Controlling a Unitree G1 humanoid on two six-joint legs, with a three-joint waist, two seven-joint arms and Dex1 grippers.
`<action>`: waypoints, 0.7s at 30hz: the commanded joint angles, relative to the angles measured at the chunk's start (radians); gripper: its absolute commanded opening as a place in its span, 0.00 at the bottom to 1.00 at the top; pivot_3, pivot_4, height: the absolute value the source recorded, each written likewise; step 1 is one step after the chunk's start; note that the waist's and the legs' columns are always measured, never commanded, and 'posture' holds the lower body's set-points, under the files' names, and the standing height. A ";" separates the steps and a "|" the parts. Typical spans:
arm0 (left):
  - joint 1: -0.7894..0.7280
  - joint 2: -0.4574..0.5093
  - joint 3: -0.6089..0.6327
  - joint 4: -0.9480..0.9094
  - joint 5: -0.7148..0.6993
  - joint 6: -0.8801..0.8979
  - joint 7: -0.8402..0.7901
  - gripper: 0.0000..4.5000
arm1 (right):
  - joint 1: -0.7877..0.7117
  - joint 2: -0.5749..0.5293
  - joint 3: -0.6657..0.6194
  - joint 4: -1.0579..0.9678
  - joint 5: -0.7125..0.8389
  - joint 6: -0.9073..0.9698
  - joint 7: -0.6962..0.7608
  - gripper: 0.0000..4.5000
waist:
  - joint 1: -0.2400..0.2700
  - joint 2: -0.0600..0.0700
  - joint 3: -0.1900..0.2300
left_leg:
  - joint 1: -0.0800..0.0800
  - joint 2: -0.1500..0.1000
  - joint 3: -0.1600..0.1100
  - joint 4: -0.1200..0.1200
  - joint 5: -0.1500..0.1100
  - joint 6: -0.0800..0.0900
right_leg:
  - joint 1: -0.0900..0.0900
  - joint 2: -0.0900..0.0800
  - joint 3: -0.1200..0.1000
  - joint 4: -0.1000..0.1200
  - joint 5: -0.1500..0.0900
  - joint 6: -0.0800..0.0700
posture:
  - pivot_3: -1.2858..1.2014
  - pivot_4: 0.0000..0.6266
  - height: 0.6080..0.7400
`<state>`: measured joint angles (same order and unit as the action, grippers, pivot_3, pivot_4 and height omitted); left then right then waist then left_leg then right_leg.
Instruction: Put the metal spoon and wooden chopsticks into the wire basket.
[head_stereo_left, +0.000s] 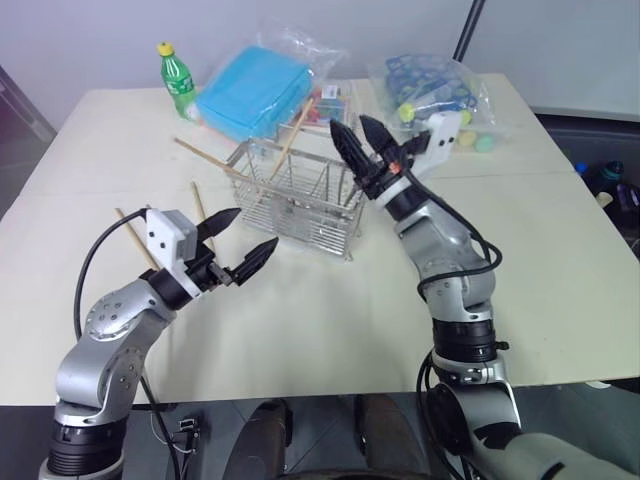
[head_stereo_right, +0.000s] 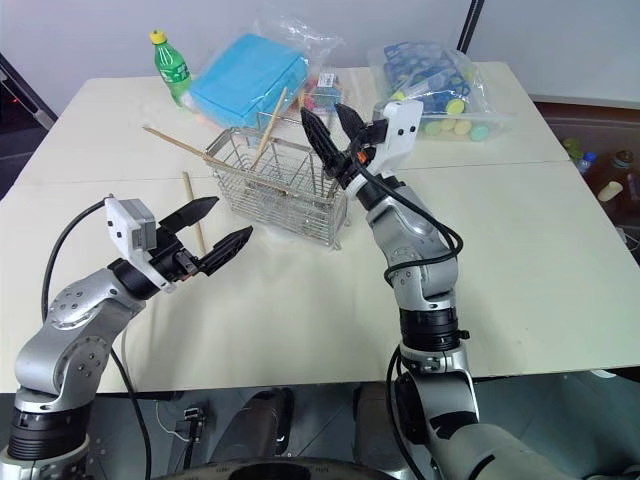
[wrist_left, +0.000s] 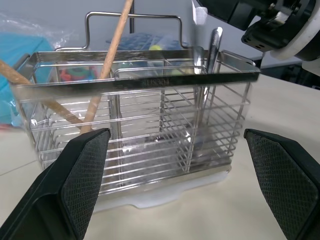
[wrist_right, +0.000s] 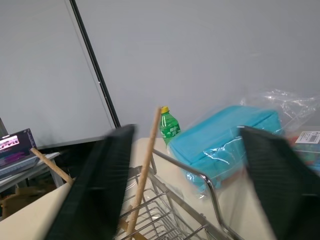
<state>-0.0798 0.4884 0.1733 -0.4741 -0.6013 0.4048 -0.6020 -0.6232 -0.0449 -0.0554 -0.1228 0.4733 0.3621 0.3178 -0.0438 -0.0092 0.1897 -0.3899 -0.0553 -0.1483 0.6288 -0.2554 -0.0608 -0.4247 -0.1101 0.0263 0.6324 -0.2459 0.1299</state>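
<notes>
- Wire basket (head_stereo_left: 300, 200): stands upright near the middle of the table (head_stereo_left: 560, 290), its raised wire handle toward the far side; inner dividers split it into compartments, so long utensils stand or lean rather than lie flat.
- Metal spoon (wrist_left: 212, 50): stands in the basket's right-end compartment, handle up and tilted slightly against the rim; judged already delivered.
- Right gripper (head_stereo_left: 360, 135): poised just above the basket's right end, fingers spread apart and holding nothing; the placing directly over the spoon suggests a release just made, though this is a judgement.
- Wooden chopsticks: one (head_stereo_left: 292, 135) leans steeply in the basket's left part, tip rising above the rim; another (head_stereo_left: 215, 162) lies slantwise across the basket's left end, one end jutting out to the left over the table; whether it sits inside a compartment or only rests on the rim cannot be told.
- Loose chopsticks: one (head_stereo_left: 197, 208) lies on the table just left of the basket; another (head_stereo_left: 135, 236) lies nearer the left arm, partly hidden by it; both judged not yet collected.
- Left gripper (head_stereo_left: 238, 248): hovers well above the table, short of the basket's near-left side, fingers wide apart and empty; it points toward the basket, well placed for the loose sticks.
- Far side: green bottle (head_stereo_left: 178, 82), blue box in a clear bag (head_stereo_left: 250, 92), bag of coloured items (head_stereo_left: 440, 92); none belong to the task.
</notes>
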 joint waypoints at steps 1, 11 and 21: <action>-0.003 0.000 0.028 -0.005 0.000 -0.023 0.006 1.00 | -0.016 -0.013 0.003 -0.034 -0.013 -0.020 0.002 0.99 | 0.000 0.000 0.000 | 0.000 0.000 0.000 0.000 0.000 0.000 | 0.000 0.000 0.000 0.000 0.000 0.000 | 0.52 0.24 1.00; -0.006 -0.018 0.127 0.062 0.042 -0.062 0.100 1.00 | -0.100 -0.221 -0.042 -0.163 0.053 0.132 0.080 0.99 | 0.001 0.000 0.000 | 0.000 0.000 0.000 0.000 0.000 0.000 | 0.000 0.000 0.000 0.000 0.000 0.000 | 0.52 0.24 1.00; -0.004 -0.094 0.092 0.209 0.216 -0.200 0.212 1.00 | -0.060 -0.513 -0.115 -0.358 0.256 0.392 0.218 0.99 | 0.009 -0.001 -0.001 | 0.000 0.000 0.000 0.000 0.000 0.000 | 0.001 0.000 0.000 -0.001 0.000 0.000 | 0.52 0.24 1.00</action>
<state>-0.0824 0.3966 0.2601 -0.2682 -0.4244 0.2475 -0.4148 -0.6860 -0.5459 -0.1456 -0.4198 0.6790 0.7278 0.5194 -0.0352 -0.0102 0.1891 -0.3902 -0.0552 -0.1480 0.6292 -0.2556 -0.0604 -0.4241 -0.1103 0.0262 0.6314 -0.2459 0.1300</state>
